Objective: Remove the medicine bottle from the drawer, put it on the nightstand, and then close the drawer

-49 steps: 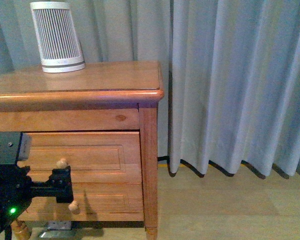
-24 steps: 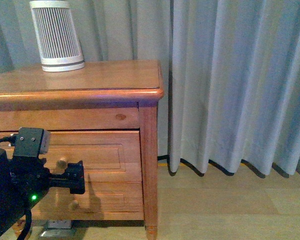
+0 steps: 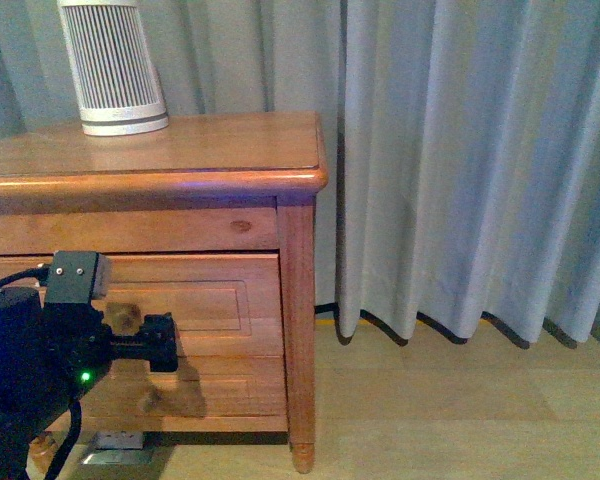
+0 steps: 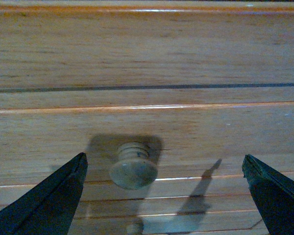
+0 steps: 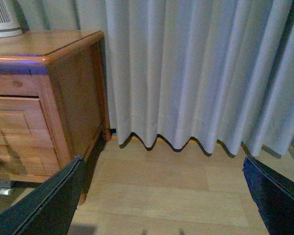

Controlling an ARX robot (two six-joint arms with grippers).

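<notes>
Nightstand (image 3: 210,150) stands against a grey curtain (image 3: 460,160), with a white slatted cylinder (image 3: 112,65) at the back left of its top. Its upper drawer (image 3: 205,300) is shut, front flush with the frame. Left gripper (image 3: 166,342) is level with the knob (image 4: 133,169) and pointed at the drawer front. Jaws spread wide; the knob sits in the gap between the fingers (image 4: 49,200), nearer one than the other, touching neither. Nothing gripped. Right gripper (image 5: 162,160) is off to the nightstand's side, above the wood floor (image 5: 157,191), jaws likewise wide apart and empty. Bottle not seen in any view.
</notes>
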